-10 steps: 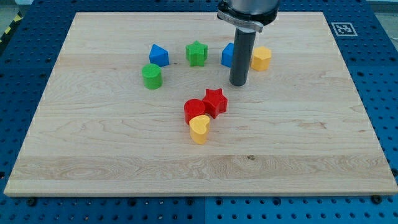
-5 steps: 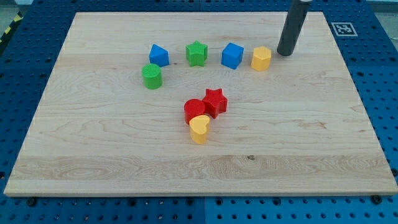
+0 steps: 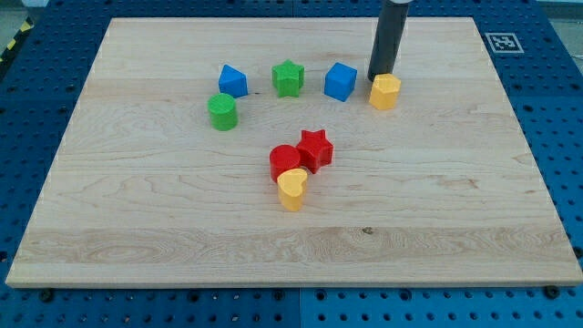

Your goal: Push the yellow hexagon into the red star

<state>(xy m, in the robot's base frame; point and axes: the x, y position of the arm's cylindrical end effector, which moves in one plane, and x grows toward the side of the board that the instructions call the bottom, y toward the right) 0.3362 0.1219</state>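
The yellow hexagon [image 3: 384, 92] lies in the upper right part of the wooden board. My tip [image 3: 382, 76] touches its upper edge, just above it. The red star [image 3: 315, 148] sits near the board's middle, down and to the left of the hexagon, well apart from it. A red round block [image 3: 285, 161] touches the star's lower left, and a yellow heart [image 3: 292, 189] sits right below that.
A blue cube [image 3: 341, 81] stands just left of the hexagon. Farther left are a green star [image 3: 288, 78], a blue triangular block [image 3: 232, 81] and a green round block [image 3: 222, 112]. The board's [image 3: 510, 228] top edge is close behind my tip.
My tip went from left of the hexagon, round to its upper right, then to its top edge. The hexagon has shifted slightly down.
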